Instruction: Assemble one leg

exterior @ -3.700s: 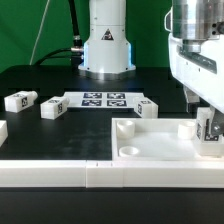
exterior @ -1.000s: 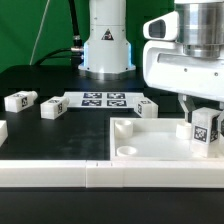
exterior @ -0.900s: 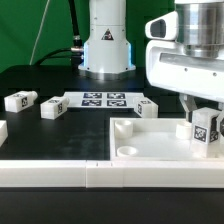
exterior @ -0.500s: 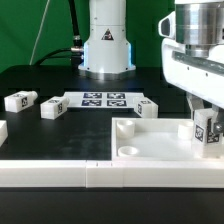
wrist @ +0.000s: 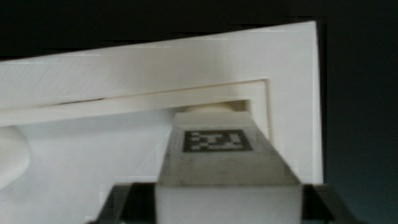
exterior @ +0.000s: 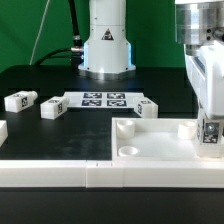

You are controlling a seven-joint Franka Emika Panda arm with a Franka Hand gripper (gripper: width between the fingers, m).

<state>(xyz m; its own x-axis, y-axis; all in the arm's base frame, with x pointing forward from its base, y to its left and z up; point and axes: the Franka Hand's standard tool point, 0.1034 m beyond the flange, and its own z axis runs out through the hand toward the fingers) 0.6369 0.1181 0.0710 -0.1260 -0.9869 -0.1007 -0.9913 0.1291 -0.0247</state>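
My gripper [exterior: 211, 126] is shut on a small white leg [exterior: 210, 133] with a black-and-white tag, held upright at the near right corner of the large flat white panel [exterior: 150, 142]. In the wrist view the leg [wrist: 221, 150] runs from between my dark fingers [wrist: 128, 200] down onto the panel's corner [wrist: 160, 110], its far end hidden in the corner. Four other legs lie on the black table: one [exterior: 19, 101] cut off at the exterior view's left edge, one at the far left, one [exterior: 52, 108] beside it, one [exterior: 147, 108] behind the panel.
The marker board [exterior: 103, 99] lies flat in front of the robot base [exterior: 106, 45]. A round hole [exterior: 129, 151] shows in the panel's near left corner. A white ledge [exterior: 90, 176] runs along the table's front edge.
The wrist has rotated while staying on the leg at the panel's right corner; the leg's tag still faces the exterior view and the leg sits slightly lower and further right.
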